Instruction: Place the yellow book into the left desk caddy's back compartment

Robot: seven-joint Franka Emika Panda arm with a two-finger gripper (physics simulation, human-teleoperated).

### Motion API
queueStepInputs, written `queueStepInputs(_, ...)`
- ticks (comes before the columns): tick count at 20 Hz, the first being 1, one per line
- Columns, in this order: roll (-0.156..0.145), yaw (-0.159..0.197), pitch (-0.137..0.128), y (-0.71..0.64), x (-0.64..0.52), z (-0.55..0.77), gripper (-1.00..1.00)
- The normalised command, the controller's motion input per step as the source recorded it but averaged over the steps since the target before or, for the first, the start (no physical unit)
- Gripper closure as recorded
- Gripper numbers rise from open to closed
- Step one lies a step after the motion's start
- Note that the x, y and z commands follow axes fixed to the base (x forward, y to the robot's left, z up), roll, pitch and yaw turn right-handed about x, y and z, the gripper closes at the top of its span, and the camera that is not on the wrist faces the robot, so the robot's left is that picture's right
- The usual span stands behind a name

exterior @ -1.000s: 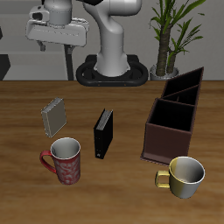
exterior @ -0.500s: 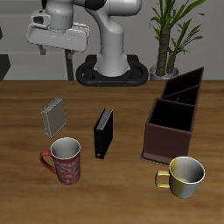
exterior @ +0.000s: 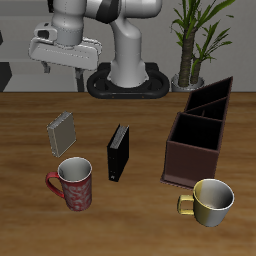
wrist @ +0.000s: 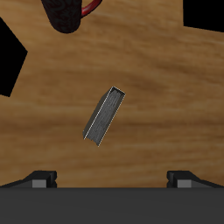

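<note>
- Worktop (exterior: 20, 150): brown wood-grain surface, flat, matte.
- Small thin yellow-grey book with white page edges (exterior: 62, 132): stands tilted on the worktop, just behind the red patterned mug (exterior: 73, 184). Free, nothing touching it. In the wrist view it shows as a narrow slanted slab (wrist: 105, 115), grey cover, pale edge strip.
- Long dark reddish-brown open-topped desk caddy (exterior: 200, 135): boxy, black inside, split by dividers into sections; well apart from the yellow-grey book, across the worktop. Its back compartment is only partly visible at this angle.
- Black thin book (exterior: 119, 153): upright, between the yellow-grey book and the caddy.
- Glossy yellow-white mug (exterior: 208, 201): near the worktop's front edge, just in front of the caddy.
- White arm's gripper (exterior: 60, 68): hangs high above the worktop, over the yellow-grey book's area, holding nothing.
- Fingers: spread apart, released; wrist view shows only two dark tips (wrist: 39, 178), wide apart, the rest cut off by the frame edge.
- Red mug in the wrist view is cropped to part of its dark body and red handle.
- Potted green plant (exterior: 195, 35) behind the caddy, pot in view.
</note>
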Motion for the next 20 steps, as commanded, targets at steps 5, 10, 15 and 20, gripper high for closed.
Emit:
queueStepInputs(5, 0.020, 0.021, 0.040, -0.03, 0.20, -0.39, -1.00)
queueStepInputs(10, 0.006, 0.000, 0.013, -0.06, 0.09, -0.28, -1.00)
queueStepInputs(15, -0.020, -0.022, 0.013, -0.10, -0.05, -0.20, -1.00)
queueStepInputs(20, -0.007, -0.013, 0.021, -0.08, 0.01, -0.27, -1.00)
